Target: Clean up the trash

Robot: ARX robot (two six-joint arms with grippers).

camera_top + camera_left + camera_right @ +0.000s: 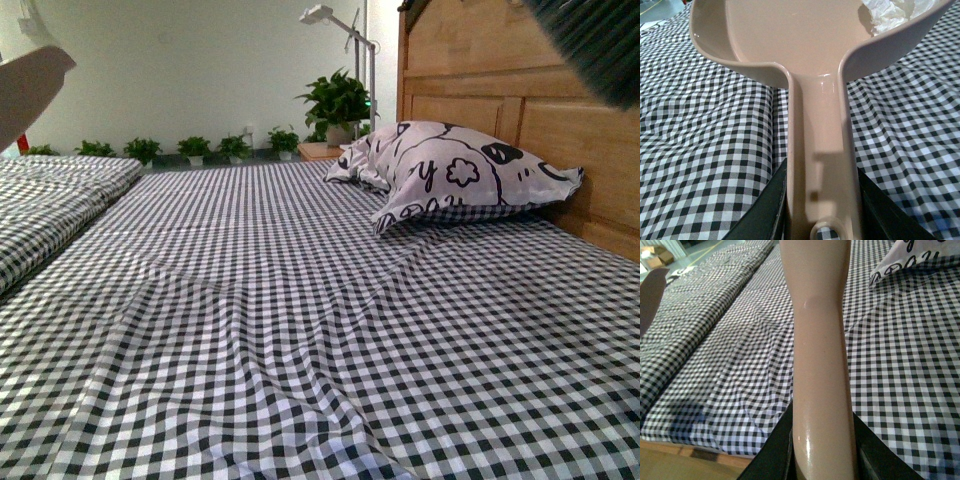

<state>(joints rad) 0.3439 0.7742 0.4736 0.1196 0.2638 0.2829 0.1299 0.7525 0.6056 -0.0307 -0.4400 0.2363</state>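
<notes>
Gingham bedsheet (300,330) lies beneath the beige dustpan (785,35), whose handle the left tool (821,220) clamps; tilting could spill the trash (890,15), while the right tool (822,455) grips a brush handle (820,340).

trash (892,14) — cut off at edge

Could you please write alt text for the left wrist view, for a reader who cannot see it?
The left tool grips the handle of a beige dustpan, which holds a crumpled white wad of trash at one edge of its scoop. Beneath it lies a black-and-white checked bedsheet.
</notes>
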